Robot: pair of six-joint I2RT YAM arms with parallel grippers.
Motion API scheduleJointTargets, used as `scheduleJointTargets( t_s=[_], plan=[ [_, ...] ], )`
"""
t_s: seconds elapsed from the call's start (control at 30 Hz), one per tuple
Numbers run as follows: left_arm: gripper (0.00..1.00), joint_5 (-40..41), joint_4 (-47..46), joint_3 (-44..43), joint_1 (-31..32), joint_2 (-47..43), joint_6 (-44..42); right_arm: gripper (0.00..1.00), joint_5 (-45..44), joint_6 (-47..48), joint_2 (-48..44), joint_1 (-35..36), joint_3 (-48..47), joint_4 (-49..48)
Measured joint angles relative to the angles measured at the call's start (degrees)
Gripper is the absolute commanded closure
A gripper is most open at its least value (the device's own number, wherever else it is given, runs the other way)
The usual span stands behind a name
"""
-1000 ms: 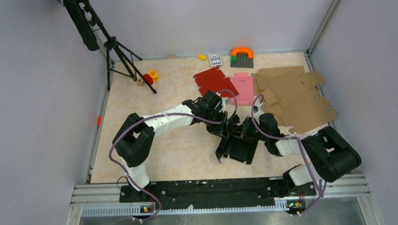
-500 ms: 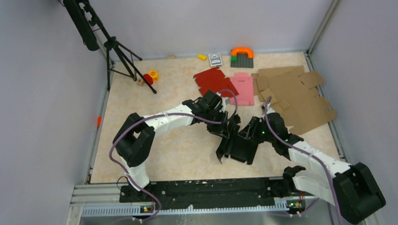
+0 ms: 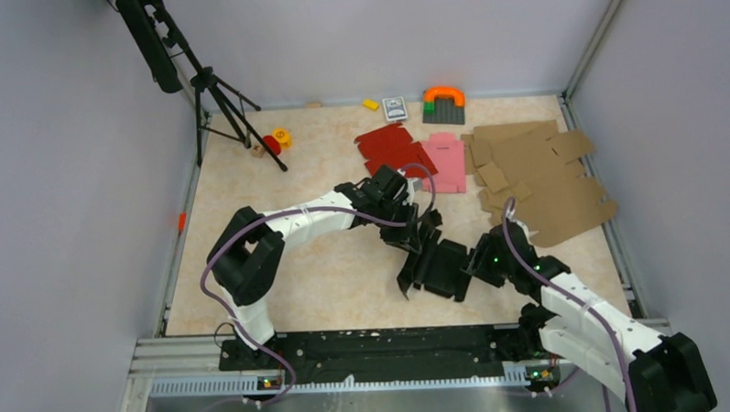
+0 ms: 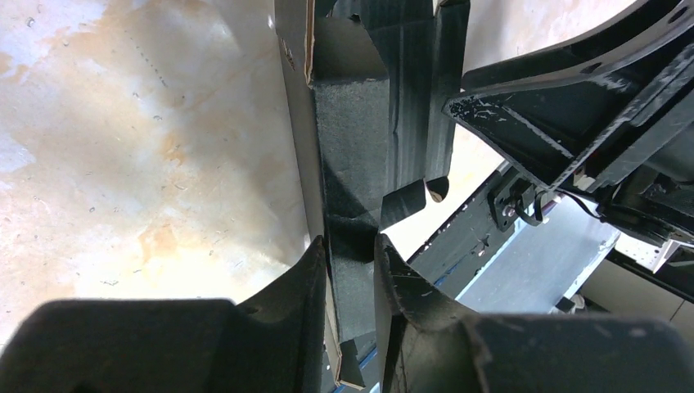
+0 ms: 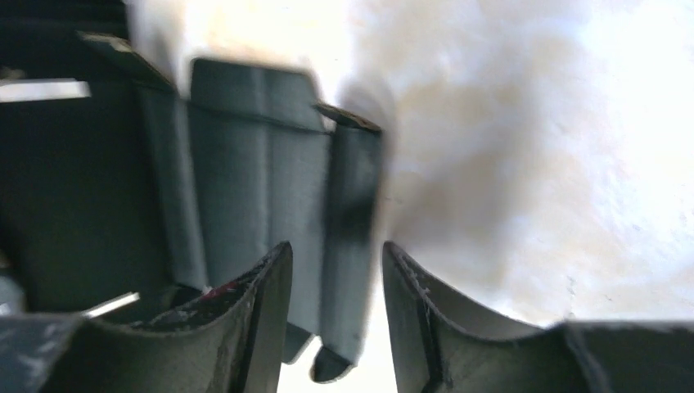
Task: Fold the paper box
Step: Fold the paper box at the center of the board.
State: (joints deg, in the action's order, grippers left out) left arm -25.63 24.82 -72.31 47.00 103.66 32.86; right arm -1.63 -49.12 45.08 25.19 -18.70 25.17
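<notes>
Since a second ago the right arm has swung out and down toward the near right corner. Its gripper has left the far right part of the paper box (image 3: 441, 267) and come to that box's right edge, and its jaws have parted.

Now the right gripper (image 3: 481, 261) stands open. In its blurred wrist view a narrow black flap (image 5: 350, 205) lies just past the gap between the fingers (image 5: 274, 286); whether it touches them I cannot tell. The left gripper (image 3: 415, 233) is clamped on an upright black panel at the box's far left side, and its wrist view shows one finger (image 4: 307, 278) pressed on each face of the cardboard.

The box sits partly folded, some walls raised, on the marbled table (image 3: 327, 271) at mid-width, between the two grippers.

Farther back lie a red cardboard blank (image 3: 391, 148) and, just right of it, a pink blank (image 3: 445, 162). Brown cardboard blanks (image 3: 539, 177) spread along the right side. Against the back wall are an orange arch toy (image 3: 444, 98), a card pack (image 3: 395, 108) and a yellow block (image 3: 371, 104). A black tripod (image 3: 215, 92) stands at the far left.
</notes>
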Motion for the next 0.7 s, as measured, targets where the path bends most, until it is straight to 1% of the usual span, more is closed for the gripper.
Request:
scheduleJointTargets(
  t_s=[0.2,0.33,0.57,0.7],
  plan=[
    [0.75,-0.1,0.2,-0.3,0.0,0.0,0.0,0.6,1.7,-1.5,4.9,-0.2,1.6,-6.4],
    [0.75,0.6,0.9,-1.4,0.0,0.0,0.0,0.61,2.4,-1.5,7.0,-0.3,1.8,-10.1],
    [0.74,0.8,1.4,-2.0,0.0,0.1,0.0,0.62,2.8,-1.5,8.6,-0.3,1.8,-12.7],
    [0.74,0.9,2.3,-3.3,0.2,1.7,-0.1,0.63,3.0,-1.5,9.1,-0.3,1.8,-13.5]
  ],
)
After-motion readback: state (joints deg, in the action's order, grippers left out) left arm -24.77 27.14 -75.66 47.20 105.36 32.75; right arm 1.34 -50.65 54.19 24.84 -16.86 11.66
